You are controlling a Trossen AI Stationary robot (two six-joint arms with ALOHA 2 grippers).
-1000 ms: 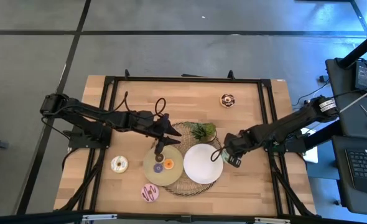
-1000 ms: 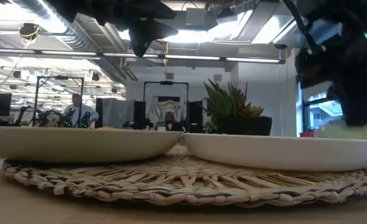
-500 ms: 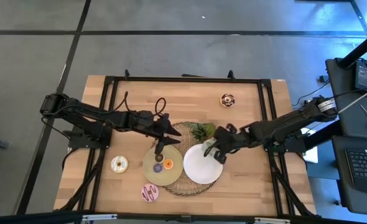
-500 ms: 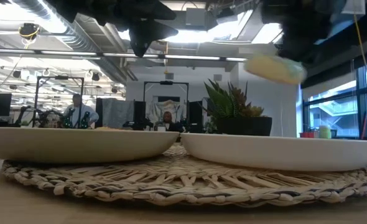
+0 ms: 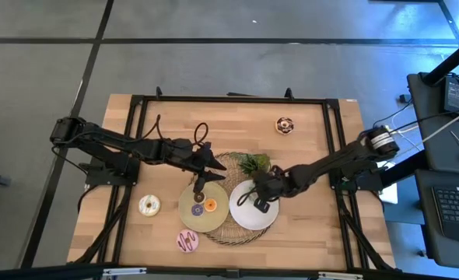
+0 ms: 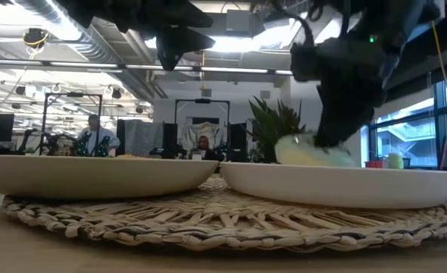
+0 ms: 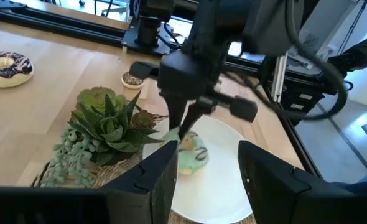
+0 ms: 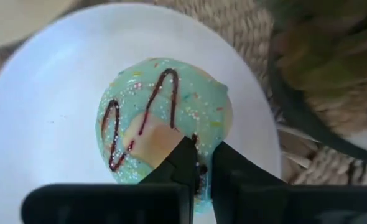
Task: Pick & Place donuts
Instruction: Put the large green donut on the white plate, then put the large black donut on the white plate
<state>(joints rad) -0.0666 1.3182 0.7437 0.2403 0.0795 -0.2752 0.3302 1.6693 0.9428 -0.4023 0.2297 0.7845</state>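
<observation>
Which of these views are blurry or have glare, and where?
Low view: bright ceiling lights glare behind the right gripper, which reads as a dark silhouette over the mint green donut. Right wrist view: the donut is fairly clear, while the green plant is out of focus. Left wrist view: the left gripper's fingers are soft. High view: evenly lit.

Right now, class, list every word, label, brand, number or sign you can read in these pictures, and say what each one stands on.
None can be read.
The mint green donut on the white plate carries only a dark icing squiggle and sprinkles, no letters.
The right gripper shows no marking.
Screens and fittings in the room behind the table in the low view are too small and blurred to read.
</observation>
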